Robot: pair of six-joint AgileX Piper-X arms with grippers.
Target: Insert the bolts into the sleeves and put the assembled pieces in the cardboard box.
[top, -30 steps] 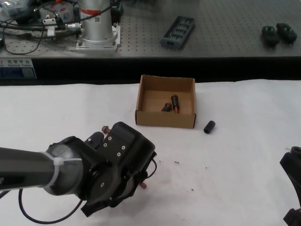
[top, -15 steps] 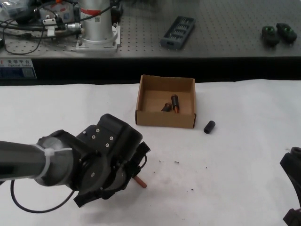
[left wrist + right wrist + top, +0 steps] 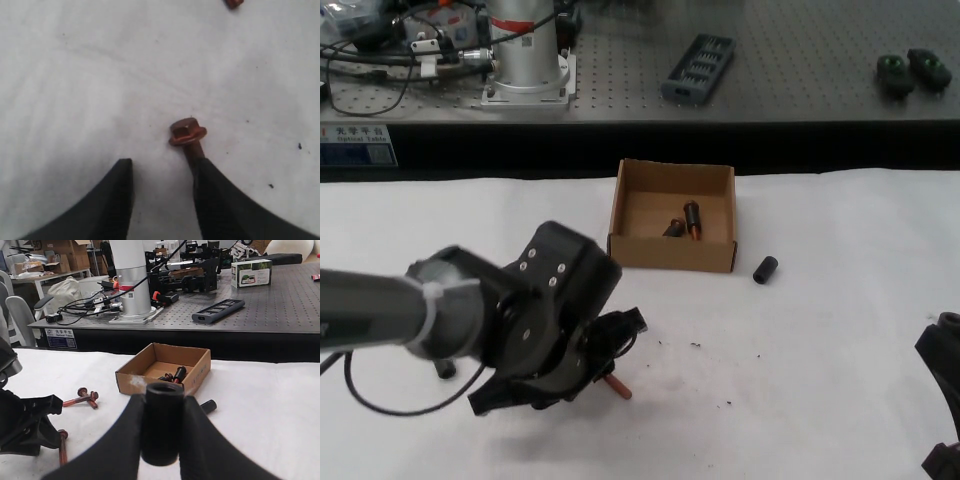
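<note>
Your left gripper is hanging low over the white cover with its fingers spread apart and nothing between them. A copper bolt is lying flat on the cover just beyond the fingertips, its flanged head pointing away from the gripper. Its shank is running in behind the tip of one finger, outside the gap, and you cannot tell whether that finger is touching it. In the high view that same bolt is lying beside the left arm, near you and to the left of the cardboard box.

Your right gripper is pinching a black sleeve upright between its fingers, bore facing up, and is staying well back from the box on the right side of the bench.

The cardboard box is sitting open on the cover at the far middle, holding assembled pieces. A loose sleeve is lying on the cover just right of the box's near corner. Two more bolts are lying together on the cover left of the box
</note>
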